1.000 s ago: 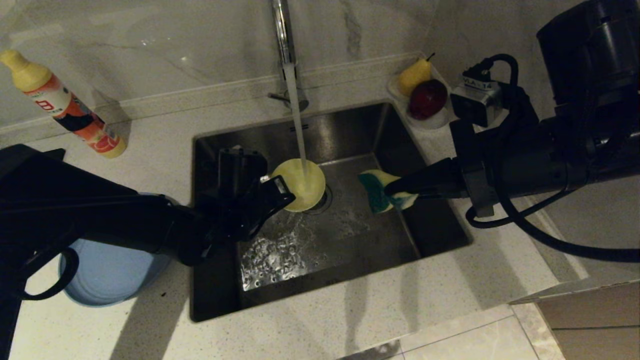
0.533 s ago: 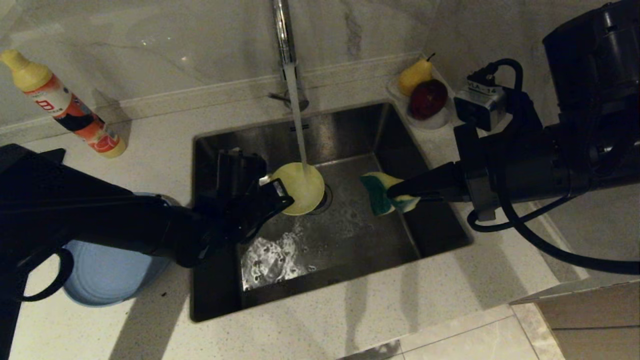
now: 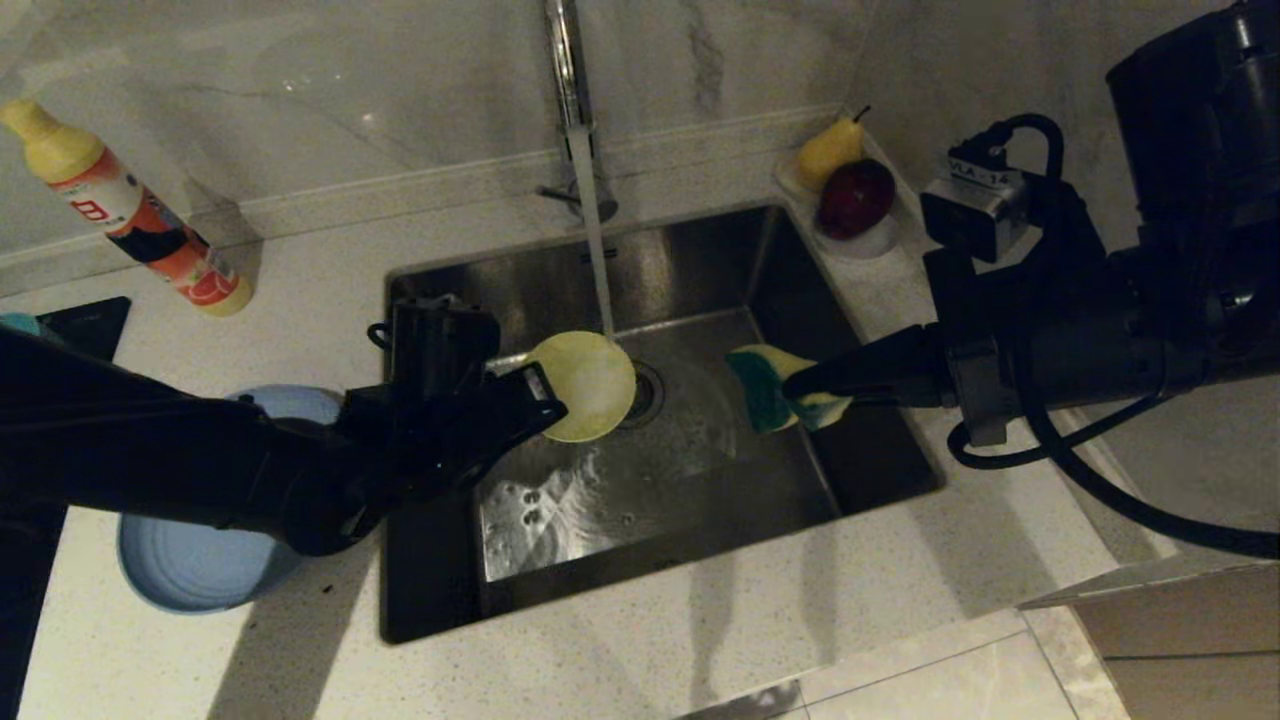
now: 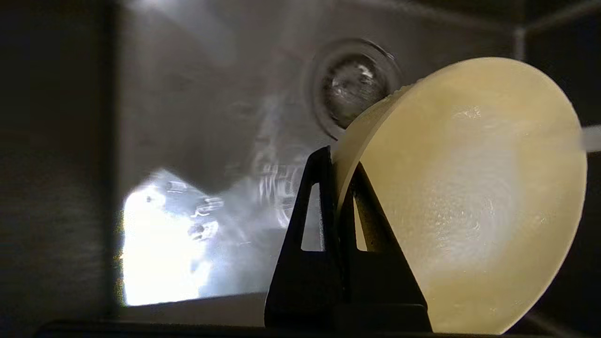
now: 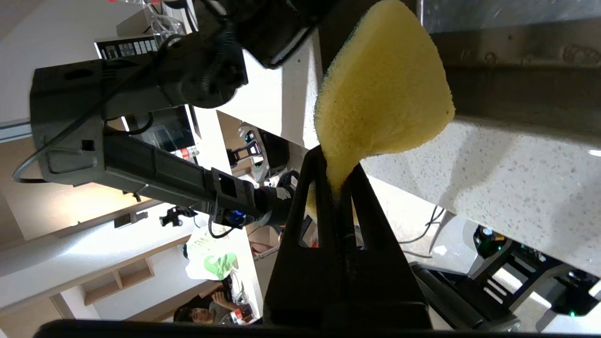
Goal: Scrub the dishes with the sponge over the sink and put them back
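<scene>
My left gripper [image 3: 545,395] is shut on the rim of the pale-yellow bowl [image 3: 583,386], holding it tilted on edge over the sink [image 3: 700,480] near the drain [image 3: 648,392]. The left wrist view shows the fingers pinching the bowl's [image 4: 469,188] wall at the left gripper [image 4: 339,164]. Water from the tap [image 3: 565,60] falls past the bowl's far rim. My right gripper [image 3: 800,385] is shut on one end of the yellow and teal sponge [image 3: 770,385], which hangs over the sink's right side, apart from the bowl. The right wrist view shows the sponge [image 5: 382,94] pinched in the right gripper [image 5: 337,178]. The slate-blue plate [image 3: 190,570] lies on the counter, left of the sink, partly under my left arm.
A dish-soap bottle [image 3: 130,215] stands at the back left of the counter. A white dish with a pear [image 3: 828,150] and a red fruit [image 3: 855,195] stands at the sink's back right corner. A person [image 5: 211,305] shows far off in the right wrist view.
My left arm has drawn back to the left, carrying the bowl mostly out from under the water stream. The right gripper and sponge have shifted only slightly to the right.
</scene>
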